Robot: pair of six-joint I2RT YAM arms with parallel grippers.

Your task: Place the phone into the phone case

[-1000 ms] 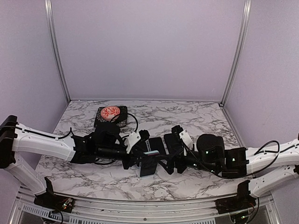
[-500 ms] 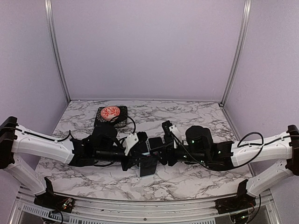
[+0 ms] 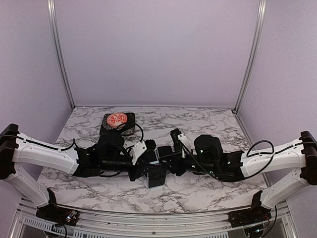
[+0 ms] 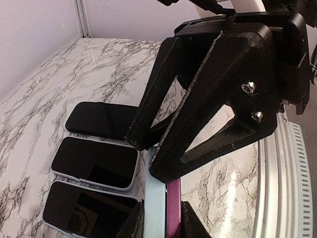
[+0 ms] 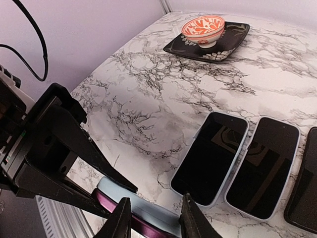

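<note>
Both hands meet over the middle of the table, and the task's thing hangs between them: a pale blue phone case with a magenta phone lying flat against it, the pair held edge-on off the table. In the left wrist view the left hand is closed on this stack, one finger on the blue side, one on the magenta side, short top edge running straight out from the fingers toward the right hand. In the right wrist view the right hand has its fingers either side of that edge's other end, blue on top and magenta under it; jaws look narrowed around it but firm contact is unclear, so I cannot tell if it grips. So the stack's short top edge runs hand to hand, roughly left-right in the top view, each hand at one end, neither nearer. Whether the phone is seated or only pressed against the case is not visible. Next move likely turns on squeezing the two layers together across their thin direction. Three more phones lie flat on the table just beyond the hands, side by side, untouched. A bowl sits on a dark plate at the far left, well apart.
</note>
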